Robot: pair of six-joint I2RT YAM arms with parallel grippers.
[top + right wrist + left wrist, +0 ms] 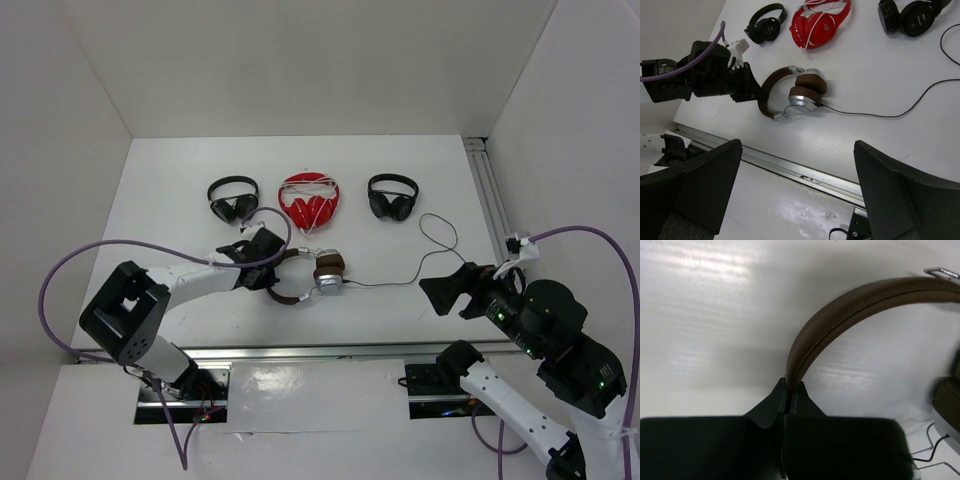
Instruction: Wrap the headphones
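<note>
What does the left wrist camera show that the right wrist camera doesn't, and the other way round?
Left wrist only: the stitching along the headband. Right wrist only: the open right gripper, the red pair, two black pairs, most of the black cable, lying unwound. Both: the left gripper shut on the brown headphones by that headband.

Stitched brown leather-look headband [840,310], glossy table [715,315]

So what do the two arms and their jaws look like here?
The left arm and right arm both have white links and blocky black joints; each trails a purple cable. Jaws are matte black wedges. Small green lights glow on the right arm.
</note>
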